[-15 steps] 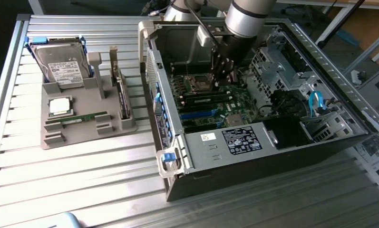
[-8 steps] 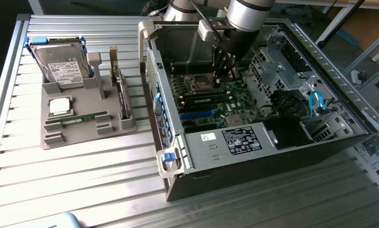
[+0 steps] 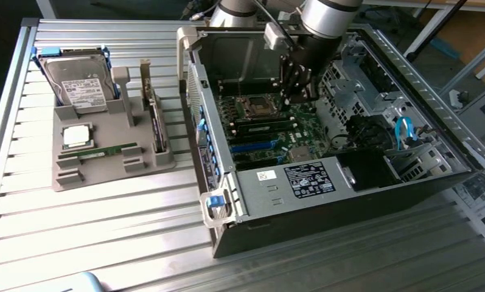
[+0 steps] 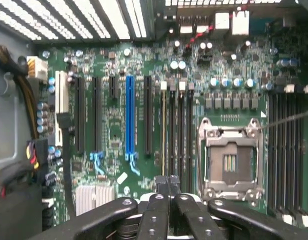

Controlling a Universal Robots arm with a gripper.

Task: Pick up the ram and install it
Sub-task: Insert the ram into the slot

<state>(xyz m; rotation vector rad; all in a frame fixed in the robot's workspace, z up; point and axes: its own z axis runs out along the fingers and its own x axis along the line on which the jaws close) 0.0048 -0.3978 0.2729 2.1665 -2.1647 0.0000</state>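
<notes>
The ram (image 3: pixel 103 151) lies in the grey holder (image 3: pixel 104 167), at nine o'clock from the case; the hand (image 4: pixel 168 186), closed and empty, hovers above the motherboard (image 4: pixel 119 130), risking a knock.

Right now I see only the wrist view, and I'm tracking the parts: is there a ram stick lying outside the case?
Observer: Yes, one ram stands on edge in the grey holder, to the exterior view's left of the case.
Operator: What else sits on that holder?
Observer: A hard drive stands at its far end, with a square CPU chip in front of it.
Operator: And the gripper?
Observer: The gripper hangs inside the open case, over the motherboard beside the CPU socket.
</notes>
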